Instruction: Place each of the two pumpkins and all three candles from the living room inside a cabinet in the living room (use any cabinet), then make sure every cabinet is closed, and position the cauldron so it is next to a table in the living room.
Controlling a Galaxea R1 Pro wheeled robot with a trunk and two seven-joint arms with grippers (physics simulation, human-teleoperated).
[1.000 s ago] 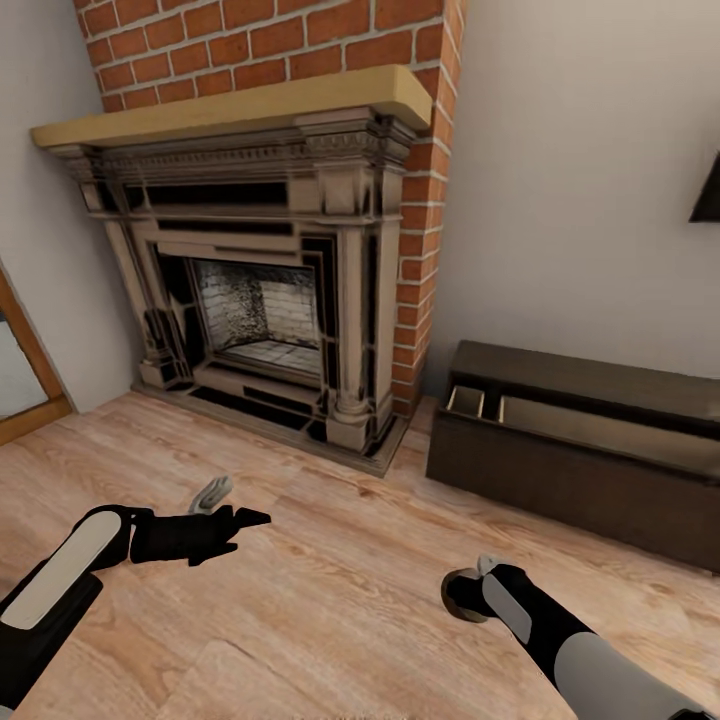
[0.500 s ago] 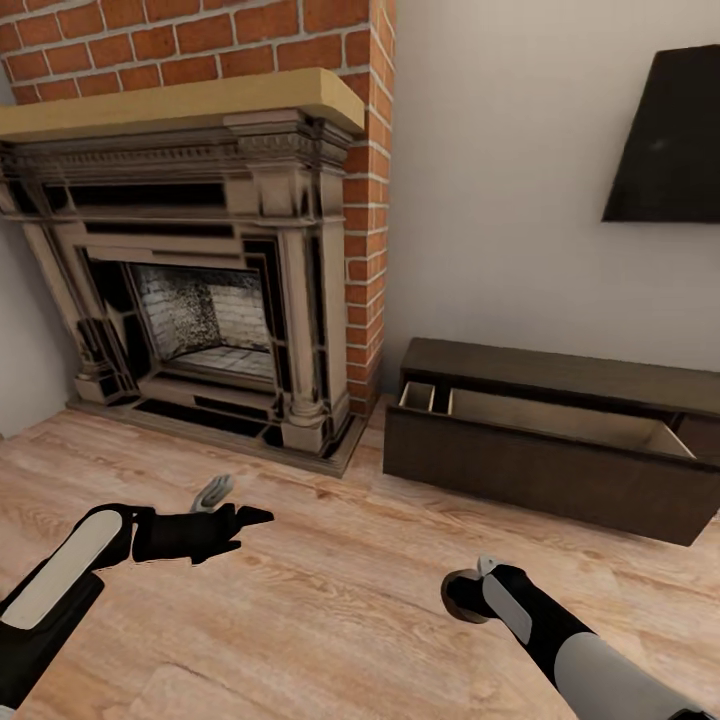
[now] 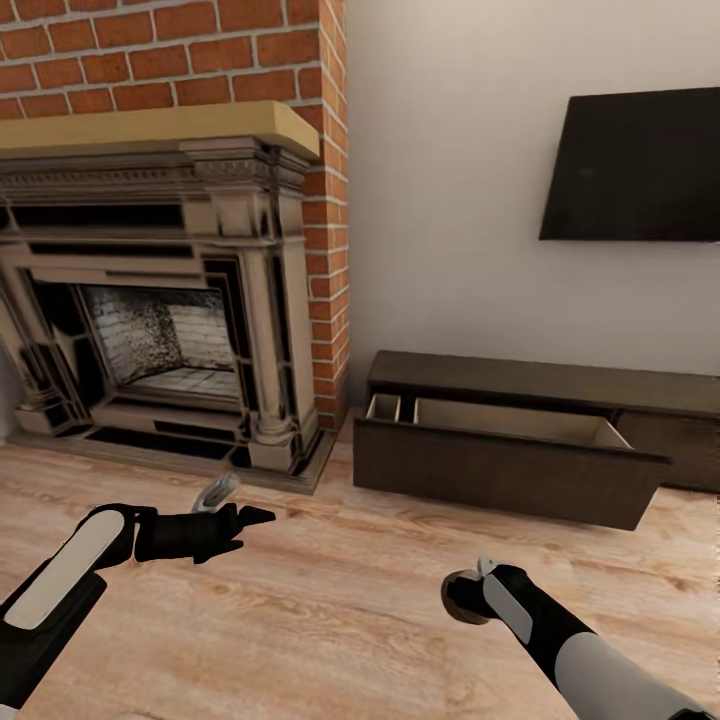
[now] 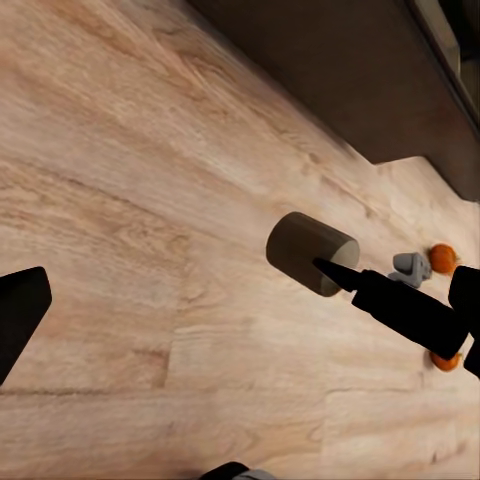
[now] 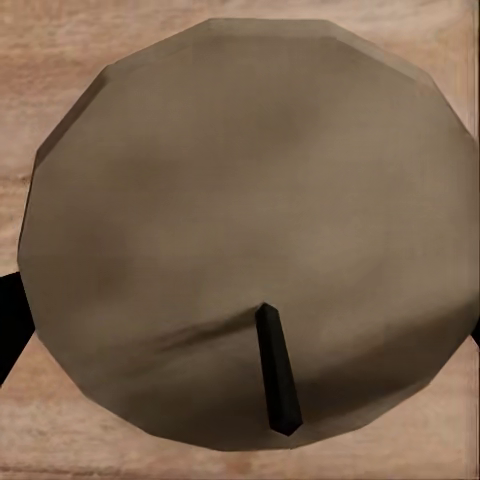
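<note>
Candle (image 5: 245,230) clamped inside right gripper (image 3: 462,595).

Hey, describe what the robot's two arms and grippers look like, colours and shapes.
Both arms are glossy black with light grey oval panels on the forearms. The left gripper is matte black, its fingers tapering to points. The right gripper has a black wrist with a small grey tab. No cables or markings show.

Long dark-brown cabinet (image 3: 560,385) against the wall by the fireplace, one wide front pulled out, pale wooden inside showing. A stubby grey-beige candle (image 5: 250,250) sits gripped in the right tool (image 3: 462,594) above the floor, black wick pointing at the wrist camera. Two bright-orange pumpkins (image 4: 443,258) glimpsed past it in the left wrist view
</note>
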